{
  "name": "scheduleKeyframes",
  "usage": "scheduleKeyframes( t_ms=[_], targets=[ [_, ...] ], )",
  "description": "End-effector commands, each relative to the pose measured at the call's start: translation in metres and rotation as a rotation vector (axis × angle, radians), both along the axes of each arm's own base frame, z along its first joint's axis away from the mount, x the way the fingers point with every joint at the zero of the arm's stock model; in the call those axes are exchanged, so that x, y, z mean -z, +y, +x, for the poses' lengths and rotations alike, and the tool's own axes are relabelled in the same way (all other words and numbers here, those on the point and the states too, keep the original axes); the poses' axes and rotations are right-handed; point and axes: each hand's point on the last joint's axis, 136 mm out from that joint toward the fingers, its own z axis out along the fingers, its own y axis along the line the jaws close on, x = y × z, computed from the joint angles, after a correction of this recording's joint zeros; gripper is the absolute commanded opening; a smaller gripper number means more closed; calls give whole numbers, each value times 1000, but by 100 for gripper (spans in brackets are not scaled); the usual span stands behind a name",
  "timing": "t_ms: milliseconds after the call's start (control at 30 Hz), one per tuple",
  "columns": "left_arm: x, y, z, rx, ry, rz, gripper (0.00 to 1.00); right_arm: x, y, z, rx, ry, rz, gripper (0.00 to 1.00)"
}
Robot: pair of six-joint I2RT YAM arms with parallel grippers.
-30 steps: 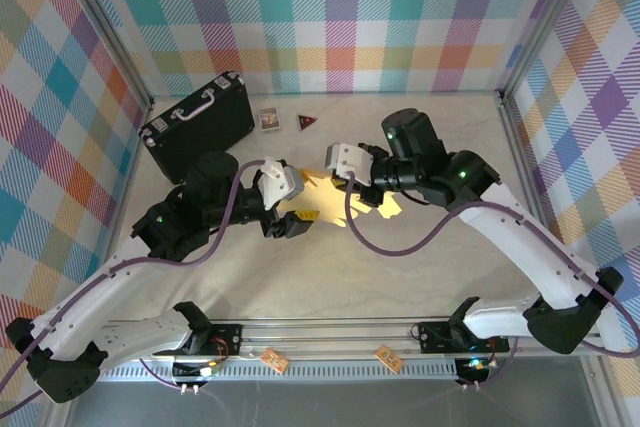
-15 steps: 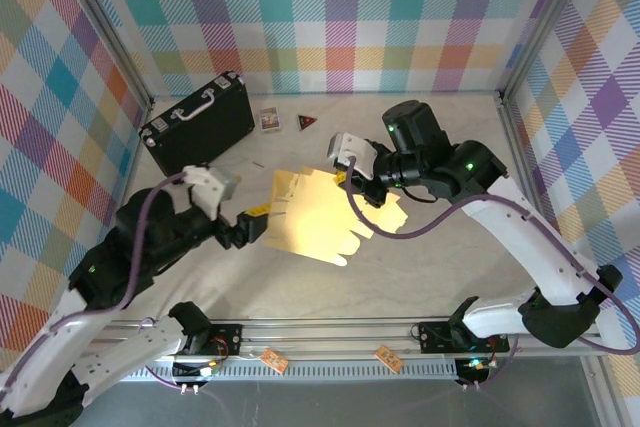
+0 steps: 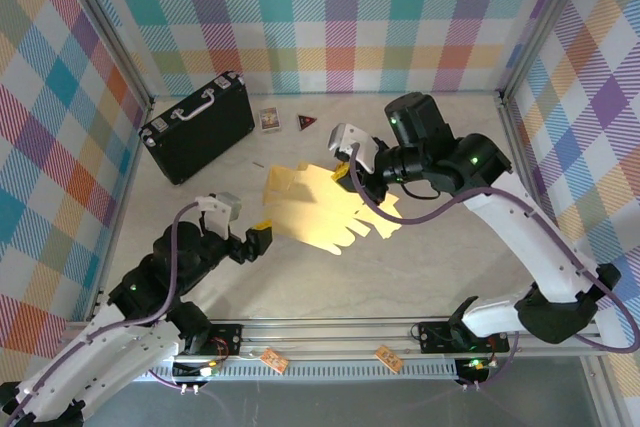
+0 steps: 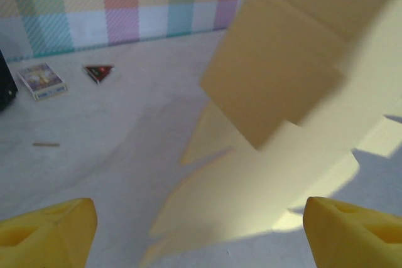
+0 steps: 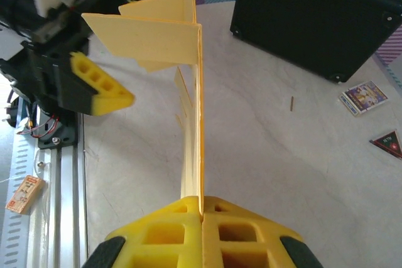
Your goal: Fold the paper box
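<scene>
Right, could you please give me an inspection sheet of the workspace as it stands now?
Surface: pale table, a small stick lying on it.
Job's things: paper box, a partly folded sheet, held by one edge.
Clutter: black case, card and dark triangle at the far side.
Tools: right tool shut on the sheet's edge; left tool open, apart from the sheet.
Cables: purple cables looped along both arms.
Surroundings: plaid walls.
</scene>
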Motion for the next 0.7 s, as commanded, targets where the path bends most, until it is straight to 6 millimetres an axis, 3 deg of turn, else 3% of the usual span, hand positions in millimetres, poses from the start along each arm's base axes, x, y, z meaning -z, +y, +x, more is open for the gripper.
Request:
scheduleKeyframes(
  t_ms=[0, 233, 367, 533, 667],
  targets=[
    [-12, -2, 15, -39, -147, -23, 87, -7, -4, -14, -63, -20, 35, 2],
    [-5, -32, 8, 136, -229, 7, 85, -12, -4, -22, -101, -34, 52, 2],
    [-6, -50, 0, 244, -241, -14, 76, -14, -6, -21, -93, -50, 53, 2],
    [-7, -55, -9, 290, -253, -69, 65, -10, -8, -13, -60, -58, 39, 2],
    [-10, -53, -16, 300, -291, -105, 62, -13, -7, -9, -44, -60, 52, 1]
  ],
)
